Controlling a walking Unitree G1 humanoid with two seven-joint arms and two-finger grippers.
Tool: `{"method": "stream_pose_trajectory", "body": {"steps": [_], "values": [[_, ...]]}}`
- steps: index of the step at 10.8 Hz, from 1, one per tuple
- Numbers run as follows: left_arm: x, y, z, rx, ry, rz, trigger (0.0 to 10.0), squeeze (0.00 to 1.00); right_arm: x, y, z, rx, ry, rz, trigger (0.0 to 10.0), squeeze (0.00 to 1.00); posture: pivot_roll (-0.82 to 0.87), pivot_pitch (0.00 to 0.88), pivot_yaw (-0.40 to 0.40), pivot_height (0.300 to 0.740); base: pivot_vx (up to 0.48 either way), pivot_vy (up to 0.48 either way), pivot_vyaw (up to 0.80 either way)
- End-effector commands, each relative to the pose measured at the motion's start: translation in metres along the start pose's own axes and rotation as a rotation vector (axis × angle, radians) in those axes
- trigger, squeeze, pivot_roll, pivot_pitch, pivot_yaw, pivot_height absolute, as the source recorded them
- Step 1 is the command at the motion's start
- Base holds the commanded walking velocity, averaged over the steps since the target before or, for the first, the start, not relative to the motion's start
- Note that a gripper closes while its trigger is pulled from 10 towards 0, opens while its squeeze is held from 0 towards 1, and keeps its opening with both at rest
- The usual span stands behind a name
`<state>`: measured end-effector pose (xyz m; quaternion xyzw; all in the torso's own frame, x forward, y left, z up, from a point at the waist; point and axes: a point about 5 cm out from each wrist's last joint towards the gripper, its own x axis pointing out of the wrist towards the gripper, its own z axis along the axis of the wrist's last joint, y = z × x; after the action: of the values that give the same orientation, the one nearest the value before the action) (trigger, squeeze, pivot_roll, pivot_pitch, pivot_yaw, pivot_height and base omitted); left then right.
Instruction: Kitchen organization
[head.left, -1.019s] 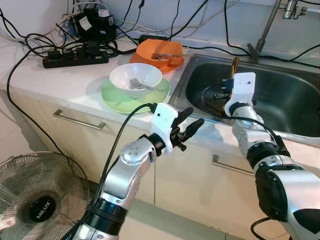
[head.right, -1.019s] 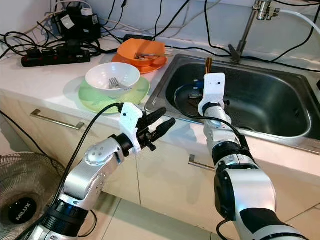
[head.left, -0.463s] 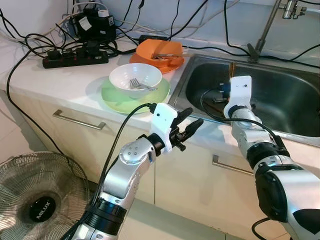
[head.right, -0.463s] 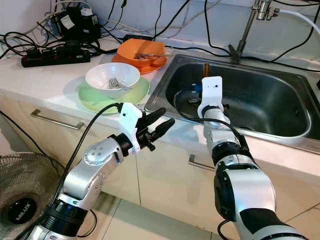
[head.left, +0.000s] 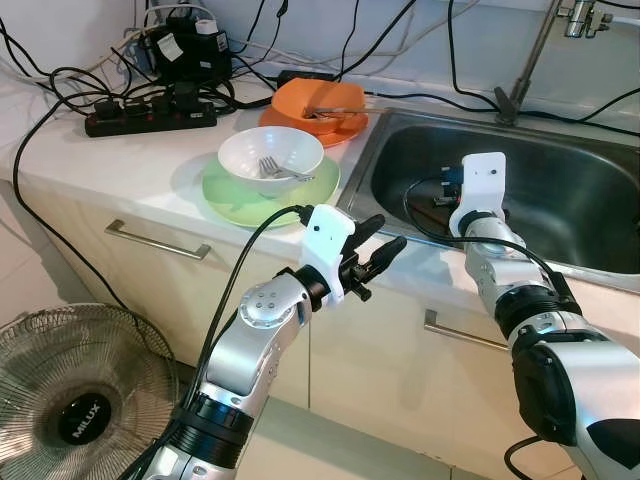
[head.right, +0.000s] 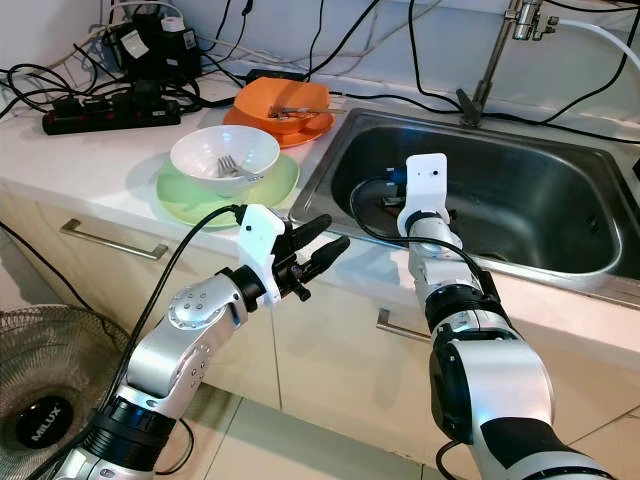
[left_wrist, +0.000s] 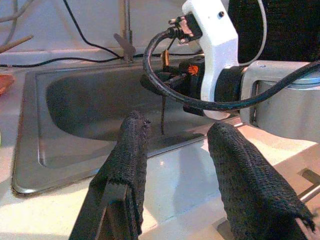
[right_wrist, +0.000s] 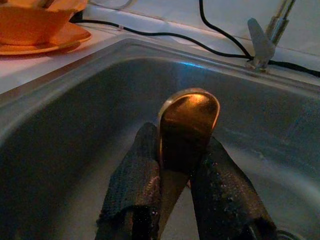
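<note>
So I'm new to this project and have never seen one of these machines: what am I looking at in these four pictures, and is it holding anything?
It is a humanoid robot with two silver arms, standing at a kitchen counter. Two pictures come from cameras on its head, looking down. The other two come from cameras on its wrists, looking along the black fingers.

The right gripper is down in the steel sink, its jaws shut on a gold spoon with the bowl end sticking up. The left gripper hovers open in front of the counter edge, holding nothing.

On the counter sit a white bowl with a fork in it, stacked on a green plate. Behind them is an orange bowl on an orange plate, and to their left a black power strip with tangled cables. A fan stands on the floor.
</note>
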<state>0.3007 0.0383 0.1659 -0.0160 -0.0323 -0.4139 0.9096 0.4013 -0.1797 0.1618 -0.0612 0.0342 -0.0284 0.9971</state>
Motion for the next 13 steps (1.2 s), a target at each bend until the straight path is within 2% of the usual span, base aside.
{"method": "stream_pose_trajectory", "body": {"steps": [1, 4, 5, 6, 7, 11, 13], "values": [[0.002, 0.002, 0.003, 0.013, -0.003, 0.002, 10.0, 0.0, 0.0, -0.003, -0.001, 0.001, 0.007, -0.008, 10.0, 0.0, 0.19, 0.021, 0.002, 0.74, 0.0, 0.0, 0.0], [0.002, 0.003, 0.002, 0.007, -0.001, 0.01, 10.0, 0.0, -0.001, -0.001, -0.002, 0.004, 0.012, -0.001, 10.0, 0.0, 0.19, 0.027, 0.001, 0.74, 0.0, 0.0, 0.0], [0.002, 0.003, 0.001, 0.007, 0.001, 0.01, 10.0, 0.0, -0.001, -0.001, -0.004, 0.003, 0.017, 0.0, 10.0, 0.8, 0.19, 0.027, -0.002, 0.74, 0.0, 0.0, 0.0], [0.002, 0.003, 0.001, 0.006, 0.004, 0.011, 10.0, 0.0, -0.001, -0.001, -0.005, -0.007, 0.023, 0.001, 10.0, 0.99, 0.2, 0.031, -0.003, 0.74, 0.0, 0.0, 0.0], [0.002, 0.004, 0.001, 0.006, 0.008, 0.013, 10.0, 0.0, -0.001, -0.001, -0.005, -0.007, 0.022, 0.001, 10.0, 0.0, 0.19, 0.033, -0.003, 0.74, 0.0, 0.0, 0.0], [0.0, 0.006, -0.002, 0.006, 0.019, 0.023, 10.0, 0.0, 0.0, 0.001, -0.002, -0.007, 0.013, 0.005, 10.0, 0.0, 0.2, 0.035, -0.004, 0.74, 0.0, 0.0, 0.0], [0.0, 0.009, 0.002, 0.02, -0.001, 0.044, 10.0, 0.0, 0.001, 0.002, 0.012, 0.004, -0.068, 0.013, 10.0, 0.0, 0.2, 0.036, -0.005, 0.74, 0.0, 0.0, 0.0]]}}
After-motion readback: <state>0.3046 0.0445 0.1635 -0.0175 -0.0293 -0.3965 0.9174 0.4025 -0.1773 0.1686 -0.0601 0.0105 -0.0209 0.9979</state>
